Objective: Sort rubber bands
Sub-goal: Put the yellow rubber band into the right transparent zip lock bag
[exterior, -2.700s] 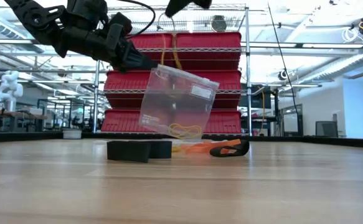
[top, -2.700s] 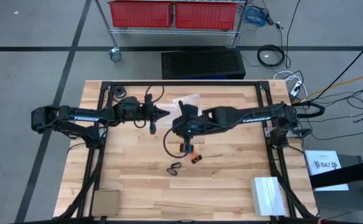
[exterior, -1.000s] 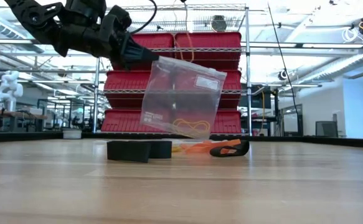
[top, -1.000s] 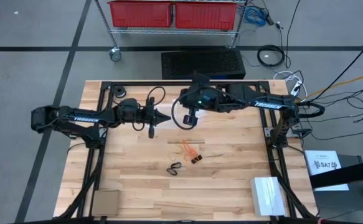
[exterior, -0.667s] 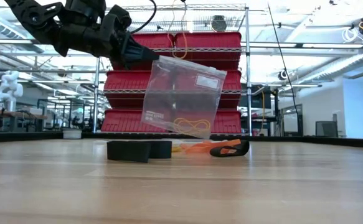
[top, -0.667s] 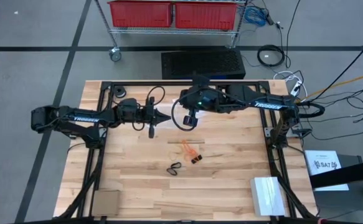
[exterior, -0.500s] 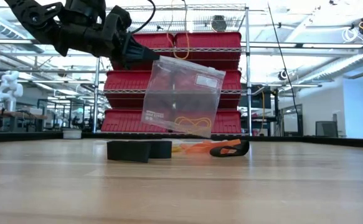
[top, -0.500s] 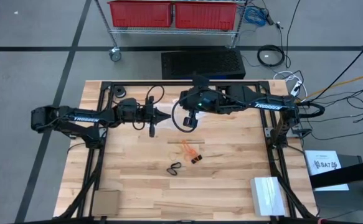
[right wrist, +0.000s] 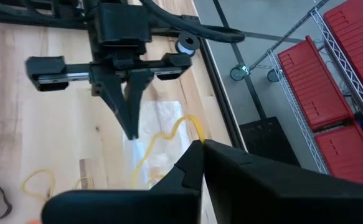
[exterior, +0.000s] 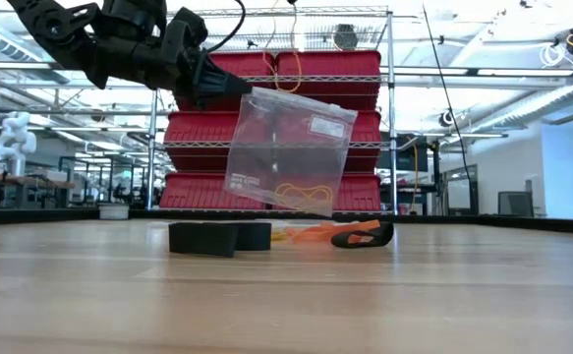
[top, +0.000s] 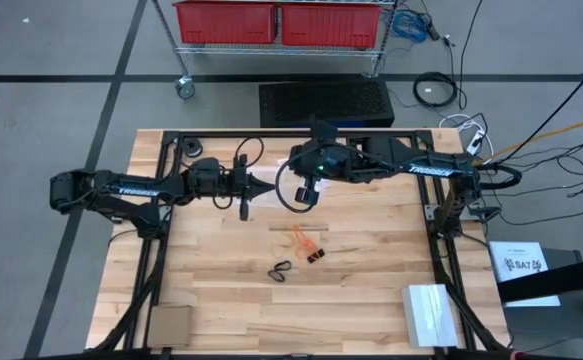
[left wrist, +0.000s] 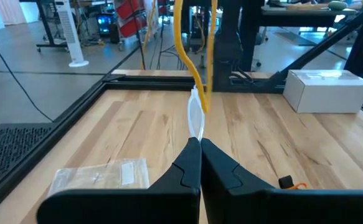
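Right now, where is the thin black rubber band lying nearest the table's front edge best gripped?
Probably straight from above, pinching across one thin side of the black rubber band: it stands on edge on the wooden table, clear of the orange bands, with its wall raised.

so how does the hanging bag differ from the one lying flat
The hanging bag tilts in the air, pinched by the left end effector; the other bag lies flat on the table. Tan rubber bands sit in the hanging bag; none show in the flat one. Both are clear, white-labelled.

Orange [top: 303, 236] & black rubber bands [top: 280, 270] on table (loose).
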`<state>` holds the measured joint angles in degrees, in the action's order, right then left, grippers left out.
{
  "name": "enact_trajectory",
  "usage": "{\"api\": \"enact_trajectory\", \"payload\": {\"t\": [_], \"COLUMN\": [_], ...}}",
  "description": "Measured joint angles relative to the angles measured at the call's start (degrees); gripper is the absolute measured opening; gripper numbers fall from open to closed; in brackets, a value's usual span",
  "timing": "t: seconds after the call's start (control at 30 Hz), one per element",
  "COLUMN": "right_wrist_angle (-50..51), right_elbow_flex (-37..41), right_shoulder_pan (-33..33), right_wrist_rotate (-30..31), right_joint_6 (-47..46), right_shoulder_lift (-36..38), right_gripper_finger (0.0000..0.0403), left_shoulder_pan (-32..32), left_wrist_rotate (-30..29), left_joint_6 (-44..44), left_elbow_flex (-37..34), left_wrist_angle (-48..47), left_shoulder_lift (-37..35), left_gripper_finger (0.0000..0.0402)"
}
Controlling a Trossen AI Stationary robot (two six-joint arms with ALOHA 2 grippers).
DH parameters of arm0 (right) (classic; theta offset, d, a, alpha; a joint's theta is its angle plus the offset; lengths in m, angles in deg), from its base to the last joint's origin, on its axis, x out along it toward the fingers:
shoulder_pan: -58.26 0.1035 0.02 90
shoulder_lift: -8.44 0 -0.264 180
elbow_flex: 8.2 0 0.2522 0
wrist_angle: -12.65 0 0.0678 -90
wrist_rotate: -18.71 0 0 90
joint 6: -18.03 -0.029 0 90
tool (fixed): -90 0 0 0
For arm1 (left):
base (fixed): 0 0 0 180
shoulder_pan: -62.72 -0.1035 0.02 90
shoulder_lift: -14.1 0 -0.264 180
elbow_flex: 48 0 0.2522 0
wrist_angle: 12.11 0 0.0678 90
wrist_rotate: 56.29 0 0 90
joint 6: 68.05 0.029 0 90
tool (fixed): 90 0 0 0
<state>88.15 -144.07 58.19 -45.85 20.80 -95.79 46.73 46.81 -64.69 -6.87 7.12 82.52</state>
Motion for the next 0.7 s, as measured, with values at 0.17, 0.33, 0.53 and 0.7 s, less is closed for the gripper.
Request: {"api": "enact_trajectory", "payload": {"t": [0.17,0.33,0.53,0.7], "right_wrist_angle": [0.08,0.39,0.37,0.37], "right_elbow_flex": [0.0,0.0,0.0,0.0], "right_shoulder_pan": [-0.03,-0.5,-1.08,-1.4], "right_wrist_rotate": [0.13,0.11,0.11,0.09], "right_joint_6": [-0.11,-0.14,-0.16,-0.11], "right_shoulder_lift": [-0.01,-0.01,-0.01,-0.01], "right_gripper_finger": [0.0,0.0,0.0,0.0], "left_shoulder_pan": [0.0,0.0,0.0,0.0], "left_wrist_rotate": [0.25,0.27,0.27,0.27], "left_joint_6": [-0.02,-0.02,-0.02,-0.02], "left_elbow_flex": [0.0,0.0,0.0,0.0], "left_wrist_angle": [0.0,0.0,0.0,-0.01], "left_shoulder_lift": [0.0,0.0,0.0,0.0], "left_gripper_finger": [0.0002,0.0002,0.0002,0.0002]}}
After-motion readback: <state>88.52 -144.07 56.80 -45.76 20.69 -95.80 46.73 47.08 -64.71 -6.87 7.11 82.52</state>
